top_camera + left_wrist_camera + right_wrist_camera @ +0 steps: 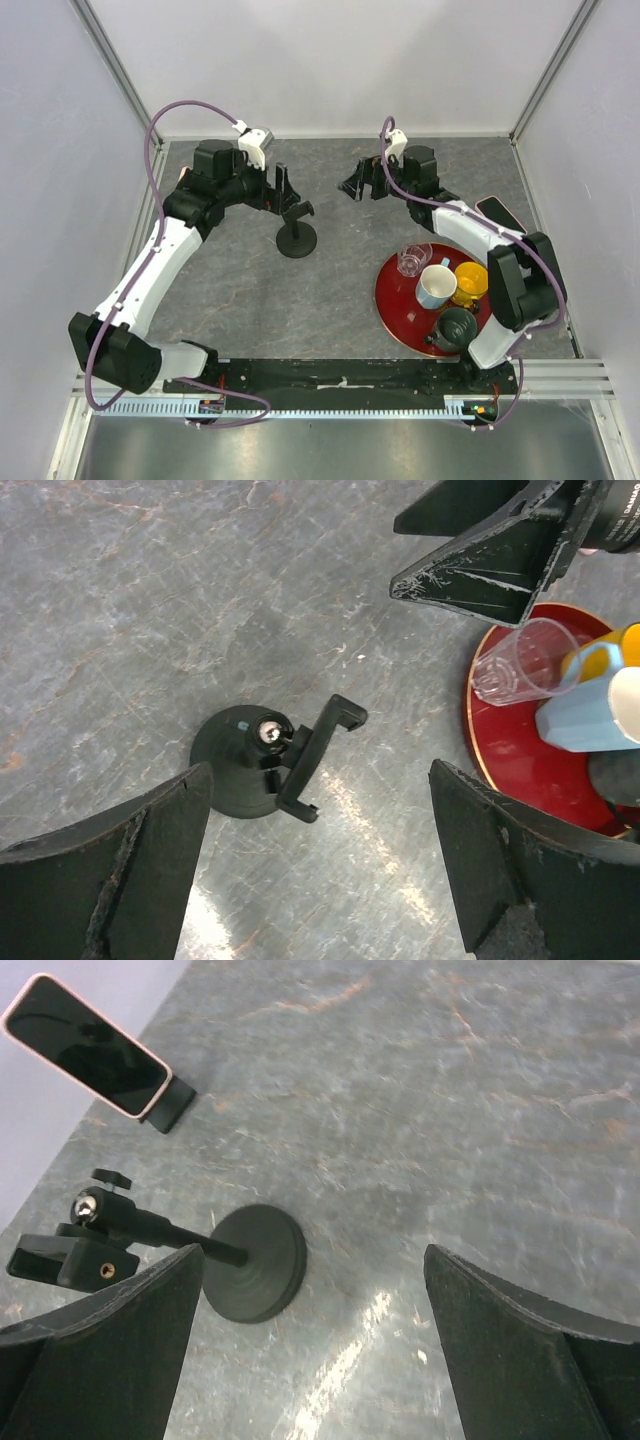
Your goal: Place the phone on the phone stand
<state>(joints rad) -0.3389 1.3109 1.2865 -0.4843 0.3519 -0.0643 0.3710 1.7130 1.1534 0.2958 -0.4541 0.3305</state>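
Observation:
The phone stand (297, 240) is black, with a round disc base, a stem and a clamp head, and stands mid-table. It also shows in the left wrist view (235, 770) and the right wrist view (255, 1262). The phone (85, 1045) has a black screen and a pink edge. It leans on a small black block near the wall, beyond the stand, and I cannot make it out in the top view. My left gripper (293, 195) (320, 770) is open and empty just above the stand. My right gripper (355, 185) (314, 1250) is open and empty to the stand's right.
A red tray (395, 300) at the right holds a clear glass (411, 260), a blue mug (436, 285), a yellow cup (470, 282) and a dark mug (456, 328). A flat dark pink-rimmed thing (500, 212) lies beside the right arm. Walls close the table on three sides.

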